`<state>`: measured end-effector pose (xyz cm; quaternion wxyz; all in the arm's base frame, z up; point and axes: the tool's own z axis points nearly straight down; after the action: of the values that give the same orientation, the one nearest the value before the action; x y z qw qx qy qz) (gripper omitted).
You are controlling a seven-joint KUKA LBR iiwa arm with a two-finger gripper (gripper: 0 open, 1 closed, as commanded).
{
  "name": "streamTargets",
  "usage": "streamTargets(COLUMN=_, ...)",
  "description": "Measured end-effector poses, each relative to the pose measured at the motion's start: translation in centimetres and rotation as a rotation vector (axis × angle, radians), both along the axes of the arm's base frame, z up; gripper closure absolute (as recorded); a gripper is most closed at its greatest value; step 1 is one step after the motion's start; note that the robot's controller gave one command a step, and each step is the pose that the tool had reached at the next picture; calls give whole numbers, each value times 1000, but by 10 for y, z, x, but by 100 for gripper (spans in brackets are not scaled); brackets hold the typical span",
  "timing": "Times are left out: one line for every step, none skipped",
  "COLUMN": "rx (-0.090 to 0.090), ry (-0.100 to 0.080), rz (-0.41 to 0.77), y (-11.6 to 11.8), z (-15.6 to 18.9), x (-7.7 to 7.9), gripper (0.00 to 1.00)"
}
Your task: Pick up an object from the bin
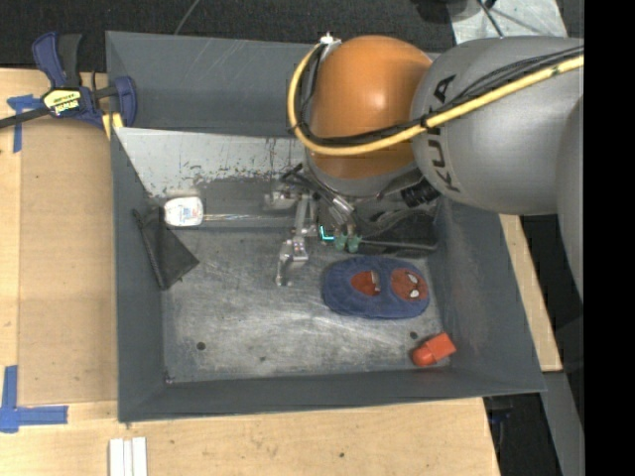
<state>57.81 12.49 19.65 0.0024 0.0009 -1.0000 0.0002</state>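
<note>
My gripper [290, 259] hangs low over the bare floor in the middle of the bin, with no thing seen in it. Just to its right lies a blue soft oval thing [375, 290] with two red patches on top, apart from the gripper. A black flat thing [402, 232] lies behind the blue one, partly under the arm's orange cover. A small orange-red block [433, 349] sits near the bin's front right corner.
A white round-ended thing [184, 211] lies at the left by the back wall. A black wedge [165, 248] leans against the left wall below it. The arm and its orange cover hang over the bin's back right part.
</note>
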Motion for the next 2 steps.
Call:
streamTargets(rx=-4, ry=1, rz=-147, y=-79, z=-57, x=-60, gripper=0)
streamTargets(rx=0, ry=-3, rz=254, y=-139, z=-115, x=-40, gripper=0)
